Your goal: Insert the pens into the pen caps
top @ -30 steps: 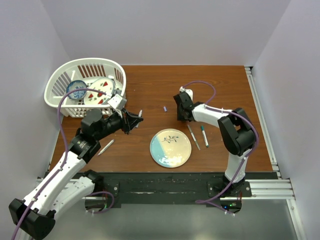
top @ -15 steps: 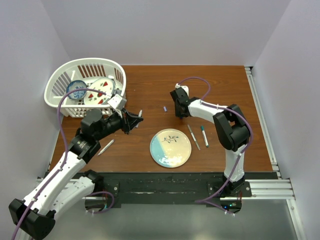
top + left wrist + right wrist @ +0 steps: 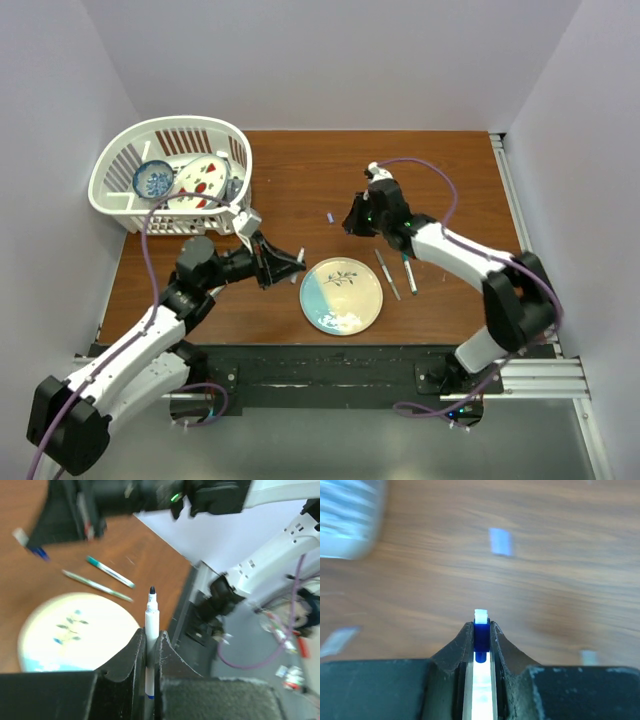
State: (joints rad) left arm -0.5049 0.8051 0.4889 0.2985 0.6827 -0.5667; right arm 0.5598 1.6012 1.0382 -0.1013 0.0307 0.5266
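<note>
From above, my left hand (image 3: 293, 265) hangs over the worktop (image 3: 300, 170) just left of the round plate (image 3: 342, 296), pointing toward it. My right hand (image 3: 351, 222) is beyond the plate's far edge, tilted down and to the left. A small purple cap (image 3: 330, 216) lies loose on the wood just left of that hand. Right of the plate, a thin grey pen (image 3: 388, 275) and a green-capped pen (image 3: 408, 272) lie side by side, near each other but apart. A white basket (image 3: 120, 160) holding dishes stands at the far left corner. In my left wrist view, my fingers (image 3: 134, 655) are clenched on a white pen (image 3: 150, 625), which stands straight up between them with its dark tip bare. The plate and the two loose pens lie beyond it, and my other arm shows as a dark blur at the top. In my right wrist view, the hand is clamped on a blue cap (image 3: 481, 629) with a white end showing just past the fingertips. It is held above the wood, with the purple cap blurred on the worktop further out.
</note>
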